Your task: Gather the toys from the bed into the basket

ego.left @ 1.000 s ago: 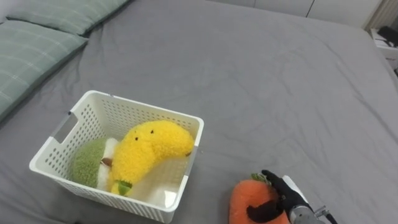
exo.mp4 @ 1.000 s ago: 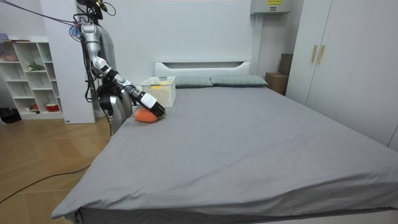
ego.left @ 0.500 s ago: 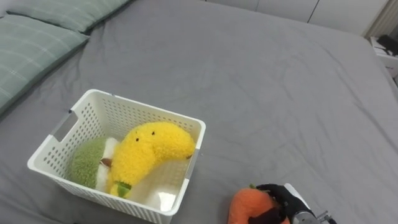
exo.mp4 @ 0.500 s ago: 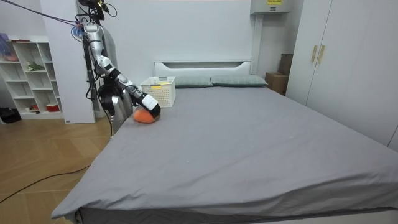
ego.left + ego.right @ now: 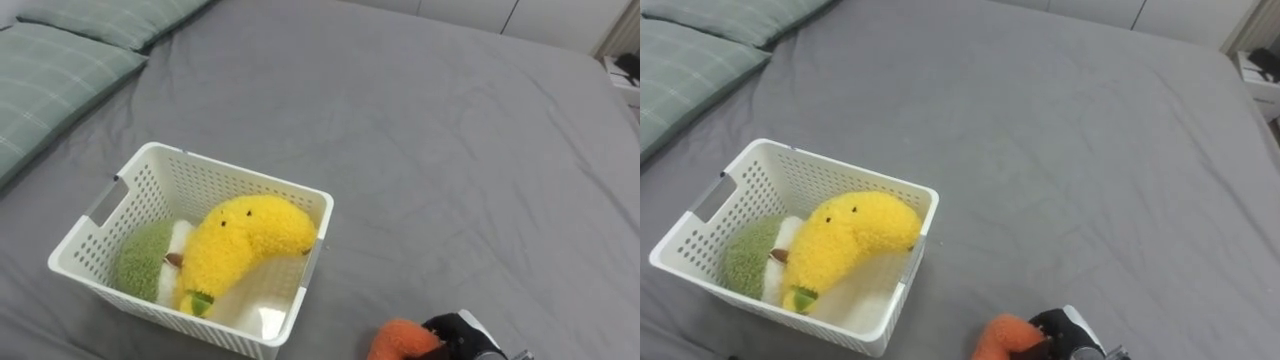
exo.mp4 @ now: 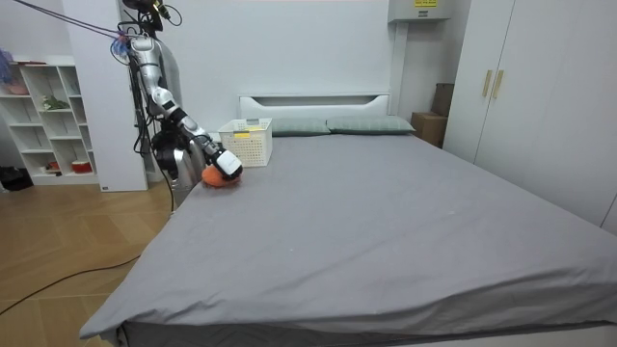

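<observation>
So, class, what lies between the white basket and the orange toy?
Only bare grey sheet lies between the white basket and the orange toy in the right hand; both eye views show it.

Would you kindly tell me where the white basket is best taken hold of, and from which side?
Probably by the handle slot in the white basket's short end wall toward the pillows, coming from the robot's left: that cut-out is open and unobstructed, while plush toys fill the inside.

Far up and left of my right hand [image 5: 462, 334] I see two green checked pillows [image 5: 55, 80]. In the room view, white shelves [image 6: 43, 111] stand left of it, a tall wardrobe [image 6: 540, 96] well off right.
</observation>
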You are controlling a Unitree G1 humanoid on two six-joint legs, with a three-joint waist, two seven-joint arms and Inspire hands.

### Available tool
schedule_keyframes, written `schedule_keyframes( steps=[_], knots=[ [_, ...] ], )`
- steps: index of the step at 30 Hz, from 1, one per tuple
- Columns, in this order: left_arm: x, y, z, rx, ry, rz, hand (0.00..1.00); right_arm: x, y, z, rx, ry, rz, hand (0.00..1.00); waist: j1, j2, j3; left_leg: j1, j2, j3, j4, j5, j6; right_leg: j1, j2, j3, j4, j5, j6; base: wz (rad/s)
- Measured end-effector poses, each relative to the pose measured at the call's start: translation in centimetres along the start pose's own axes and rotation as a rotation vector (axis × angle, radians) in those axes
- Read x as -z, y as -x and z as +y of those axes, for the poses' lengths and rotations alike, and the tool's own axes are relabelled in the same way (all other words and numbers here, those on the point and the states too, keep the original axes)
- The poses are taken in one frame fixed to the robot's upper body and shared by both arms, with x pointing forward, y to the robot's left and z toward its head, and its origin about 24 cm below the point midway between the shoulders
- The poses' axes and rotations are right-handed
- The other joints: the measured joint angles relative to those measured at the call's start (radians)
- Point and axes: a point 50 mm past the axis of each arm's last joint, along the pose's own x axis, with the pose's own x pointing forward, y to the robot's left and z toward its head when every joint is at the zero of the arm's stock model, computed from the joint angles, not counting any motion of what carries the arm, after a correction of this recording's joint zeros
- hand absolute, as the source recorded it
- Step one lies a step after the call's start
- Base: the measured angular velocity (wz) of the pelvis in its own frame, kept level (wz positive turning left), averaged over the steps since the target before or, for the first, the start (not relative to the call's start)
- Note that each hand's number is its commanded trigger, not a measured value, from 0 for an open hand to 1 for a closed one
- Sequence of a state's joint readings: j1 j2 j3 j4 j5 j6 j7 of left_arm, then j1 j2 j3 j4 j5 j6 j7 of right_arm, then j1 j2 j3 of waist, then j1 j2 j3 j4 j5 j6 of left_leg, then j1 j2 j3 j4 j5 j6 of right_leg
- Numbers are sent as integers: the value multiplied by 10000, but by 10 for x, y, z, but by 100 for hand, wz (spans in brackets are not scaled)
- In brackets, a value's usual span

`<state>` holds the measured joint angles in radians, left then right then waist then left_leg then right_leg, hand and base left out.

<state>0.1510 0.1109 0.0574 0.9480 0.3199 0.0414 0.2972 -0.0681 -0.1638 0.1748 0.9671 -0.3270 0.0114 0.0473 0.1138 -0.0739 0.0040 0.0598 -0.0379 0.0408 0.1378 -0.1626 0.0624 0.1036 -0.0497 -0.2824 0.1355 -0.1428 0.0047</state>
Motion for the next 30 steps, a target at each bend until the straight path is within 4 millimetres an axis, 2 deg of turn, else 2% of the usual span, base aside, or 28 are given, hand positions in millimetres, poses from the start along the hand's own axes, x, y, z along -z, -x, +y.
schedule_keyframes(
  steps=[6,9,12,17,22,30],
  knots=[
    [-1,0,-1,49,38,-23,0,-9,1,-1,16,485,-423,100,-32,-19,-12,14,2,53,3,1,3,0,-4,68,19,3,4,-2],
    [-1,0,-1,49,93,-11,0,-24,3,-6,175,758,-950,100,-54,11,9,27,4,56,5,3,4,2,-7,74,40,3,4,0],
    [0,0,0,31,130,23,0,-48,7,-17,614,773,-1894,100,-90,18,14,48,13,88,0,3,4,5,-6,86,52,3,3,0],
    [4,2,1,-61,142,45,0,-91,26,-40,1849,886,-3904,100,-246,-21,9,72,12,93,-1,3,4,21,-9,84,40,2,4,0],
    [3,2,1,-62,222,67,0,-103,39,-54,2621,1137,-4467,100,-339,-13,18,35,9,102,61,-2,11,-11,-20,78,50,1,8,0],
    [4,2,1,-234,285,108,0,-126,63,-79,3854,1242,-5741,100,-325,-37,6,37,55,360,37,-2,10,-171,4,336,164,2,5,-9]
  ],
)
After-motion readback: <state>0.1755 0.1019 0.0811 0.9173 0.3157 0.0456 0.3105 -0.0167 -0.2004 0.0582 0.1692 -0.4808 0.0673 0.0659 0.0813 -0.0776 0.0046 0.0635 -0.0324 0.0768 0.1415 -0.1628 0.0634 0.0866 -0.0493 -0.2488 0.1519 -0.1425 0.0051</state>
